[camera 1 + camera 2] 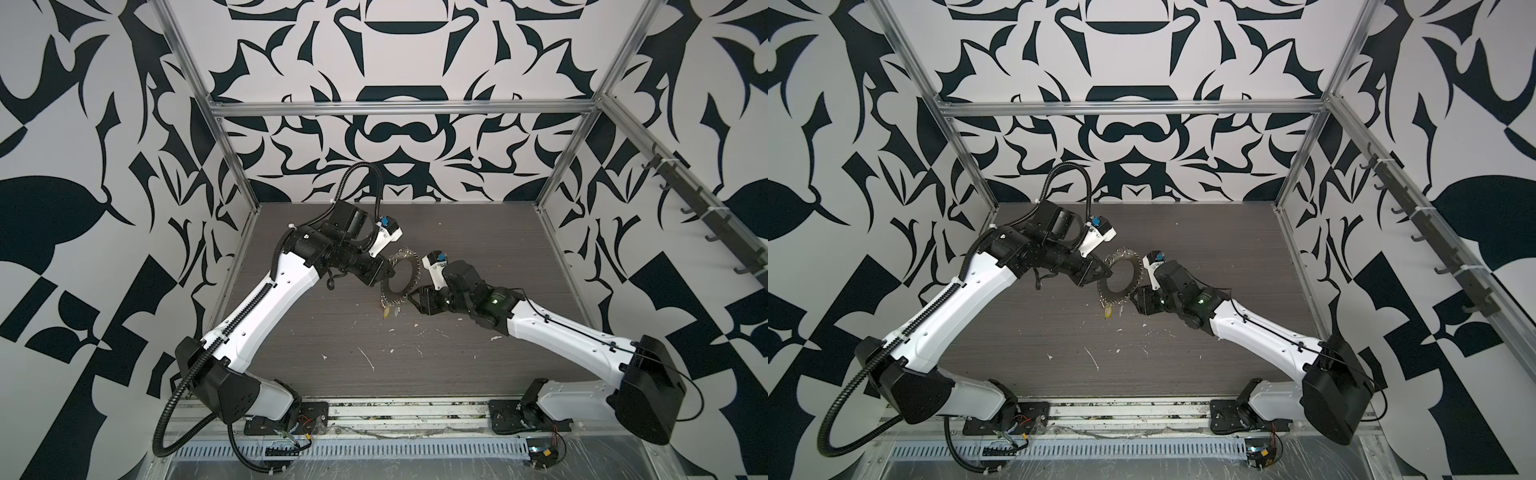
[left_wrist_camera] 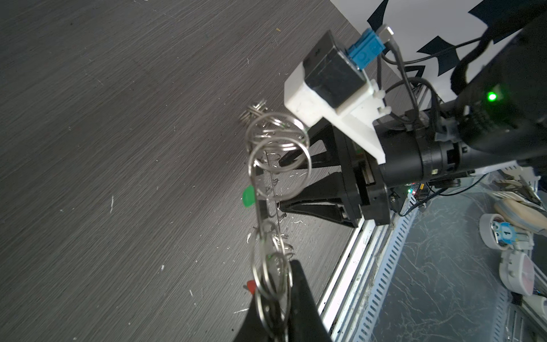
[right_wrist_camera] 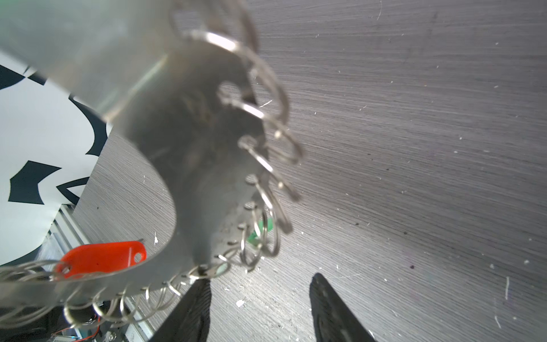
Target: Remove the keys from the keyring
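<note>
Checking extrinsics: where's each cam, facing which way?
Top views: stereo head high above the arm bases, looking down over the table; both arms show.
Left wrist: on left arm, along left gripper to keyring edge-on; right gripper beyond.
Right wrist: on right arm, keyring close ahead; own fingers apart.
Shared: both wrists see the green tag.

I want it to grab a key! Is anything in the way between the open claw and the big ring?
Nothing visible does. The right gripper is open just beside the rim of the keyring, and the left gripper holds it up.
</note>
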`<state>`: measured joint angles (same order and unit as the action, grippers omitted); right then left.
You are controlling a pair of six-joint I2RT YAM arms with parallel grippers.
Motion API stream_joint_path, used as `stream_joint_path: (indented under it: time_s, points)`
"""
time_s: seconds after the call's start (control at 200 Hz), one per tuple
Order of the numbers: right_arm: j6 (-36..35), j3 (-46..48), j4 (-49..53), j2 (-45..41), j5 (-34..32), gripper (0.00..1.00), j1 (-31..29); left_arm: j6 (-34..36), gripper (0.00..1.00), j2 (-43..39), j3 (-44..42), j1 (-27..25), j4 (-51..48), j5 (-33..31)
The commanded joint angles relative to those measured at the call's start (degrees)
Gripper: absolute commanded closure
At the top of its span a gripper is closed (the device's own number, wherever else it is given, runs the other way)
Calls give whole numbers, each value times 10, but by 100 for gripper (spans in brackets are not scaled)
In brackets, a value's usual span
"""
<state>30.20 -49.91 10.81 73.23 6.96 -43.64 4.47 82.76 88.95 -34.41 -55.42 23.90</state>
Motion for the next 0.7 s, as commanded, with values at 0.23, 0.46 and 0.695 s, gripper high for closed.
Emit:
stream_joint_path:
  time_s: [0.23, 0.46, 0.695]
  points:
    - [17, -6, -16, -59, 96, 40, 18, -31, 100, 8, -14, 63, -2, 155]
    - [76, 21, -62, -95, 211, 34, 98, -12, 100, 7, -23, 73, -11, 237]
    - [169, 41, -195, -67, 333, 35, 169, -8, 100, 7, -22, 76, -16, 282]
